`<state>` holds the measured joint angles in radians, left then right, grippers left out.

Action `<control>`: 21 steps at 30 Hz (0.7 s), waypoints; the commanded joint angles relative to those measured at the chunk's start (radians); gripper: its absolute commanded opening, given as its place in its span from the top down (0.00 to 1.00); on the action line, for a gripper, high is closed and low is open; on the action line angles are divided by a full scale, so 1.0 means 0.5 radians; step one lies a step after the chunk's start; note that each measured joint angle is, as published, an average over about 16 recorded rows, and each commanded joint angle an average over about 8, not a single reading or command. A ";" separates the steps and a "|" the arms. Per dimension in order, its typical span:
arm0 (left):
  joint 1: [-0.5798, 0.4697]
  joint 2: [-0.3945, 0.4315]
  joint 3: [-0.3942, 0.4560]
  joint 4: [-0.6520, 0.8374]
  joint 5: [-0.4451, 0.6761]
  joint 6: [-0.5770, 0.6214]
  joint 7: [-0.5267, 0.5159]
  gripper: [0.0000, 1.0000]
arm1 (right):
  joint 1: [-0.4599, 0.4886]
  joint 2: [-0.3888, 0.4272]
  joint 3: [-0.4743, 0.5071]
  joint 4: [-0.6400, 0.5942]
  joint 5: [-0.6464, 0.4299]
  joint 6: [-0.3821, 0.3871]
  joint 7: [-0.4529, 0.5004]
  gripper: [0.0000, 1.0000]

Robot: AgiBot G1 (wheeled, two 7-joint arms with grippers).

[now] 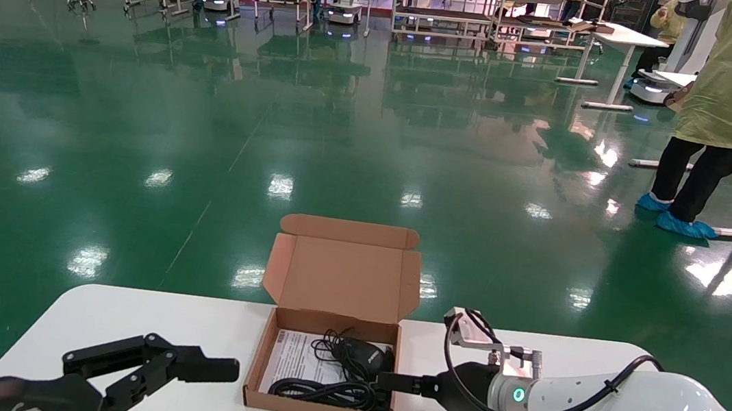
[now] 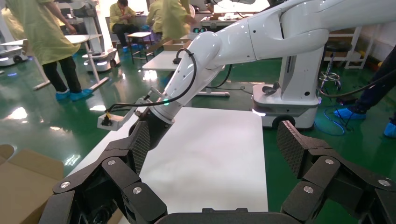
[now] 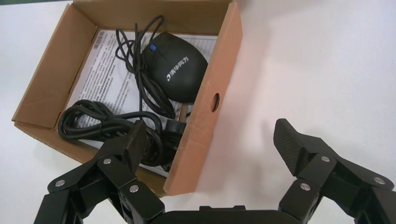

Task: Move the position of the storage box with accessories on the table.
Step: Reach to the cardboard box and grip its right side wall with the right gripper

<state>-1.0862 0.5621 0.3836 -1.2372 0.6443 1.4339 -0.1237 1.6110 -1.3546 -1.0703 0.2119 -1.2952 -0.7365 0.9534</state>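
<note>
With its jaws spread, the right gripper [image 3: 212, 140] straddles the 3 o'clock wall of the storage box [image 1: 318, 408], one finger inside. Box, lid up, at table [image 1: 562, 355] centre, holds mouse [image 1: 363, 355], cable bundle [image 1: 324, 390], paper sheet [image 1: 295, 356]. Left gripper [image 1: 175, 366], open, parked at 9 o'clock of the box.

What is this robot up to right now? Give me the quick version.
The right gripper is at the storage box on the white table, jaws open and straddling the box's right wall, one inside near the cable bundle, the other outside. Nothing is gripped yet. The box's lid stands open, with the mouse and paper sheet inside. The left gripper waits open over the table to the box's left.
</note>
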 commanded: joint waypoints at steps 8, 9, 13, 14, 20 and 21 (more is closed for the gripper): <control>0.000 0.000 0.000 0.000 0.000 0.000 0.000 0.00 | -0.025 -0.001 -0.025 0.015 0.027 0.051 0.002 1.00; 0.000 0.000 0.000 0.000 0.000 0.000 0.000 0.00 | -0.028 -0.001 -0.028 0.016 0.030 0.055 0.002 1.00; 0.000 0.000 0.000 0.000 0.000 0.000 0.000 0.00 | -0.035 -0.001 -0.040 0.020 0.042 0.066 0.002 1.00; 0.000 0.000 0.000 0.000 0.000 0.000 0.000 0.00 | -0.035 -0.001 -0.043 0.021 0.045 0.068 0.002 1.00; 0.000 0.000 0.000 0.000 0.000 0.000 0.000 0.00 | -0.037 -0.001 -0.060 0.023 0.063 0.077 -0.002 1.00; 0.000 0.000 0.000 0.000 0.000 0.000 0.000 0.00 | -0.037 -0.001 -0.063 0.023 0.066 0.079 -0.003 1.00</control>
<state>-1.0862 0.5621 0.3836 -1.2372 0.6443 1.4338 -0.1237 1.5925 -1.3547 -1.1019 0.2219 -1.2624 -0.6976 0.9518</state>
